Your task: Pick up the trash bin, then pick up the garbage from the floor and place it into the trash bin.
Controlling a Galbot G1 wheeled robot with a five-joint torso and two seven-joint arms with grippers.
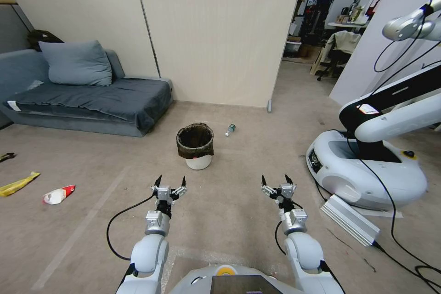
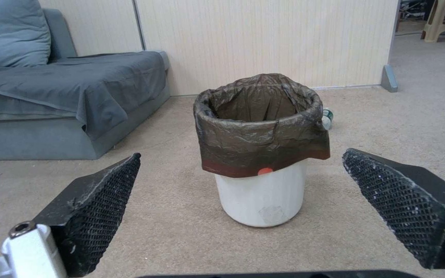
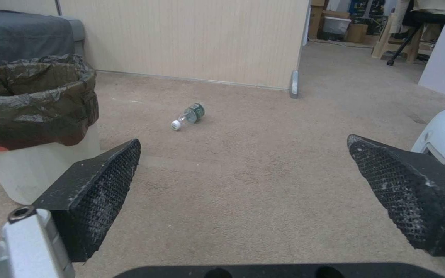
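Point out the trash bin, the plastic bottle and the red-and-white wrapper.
trash bin (image 1: 198, 161): head view, on its white lower wall.
plastic bottle (image 1: 230, 130): head view, mid-body, lying on the carpet.
red-and-white wrapper (image 1: 58, 195): head view, on its middle.

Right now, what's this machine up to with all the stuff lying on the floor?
It is facing a trash bin that stands upright on the carpet, lined with a dark bag. Both arms reach forward with nothing held: the left gripper is lined up with the bin, short of it, and the right gripper is beside it, both with fingers spread. Litter lies around: a plastic bottle past the bin, and a yellow wrapper and a red-and-white wrapper off to the left.
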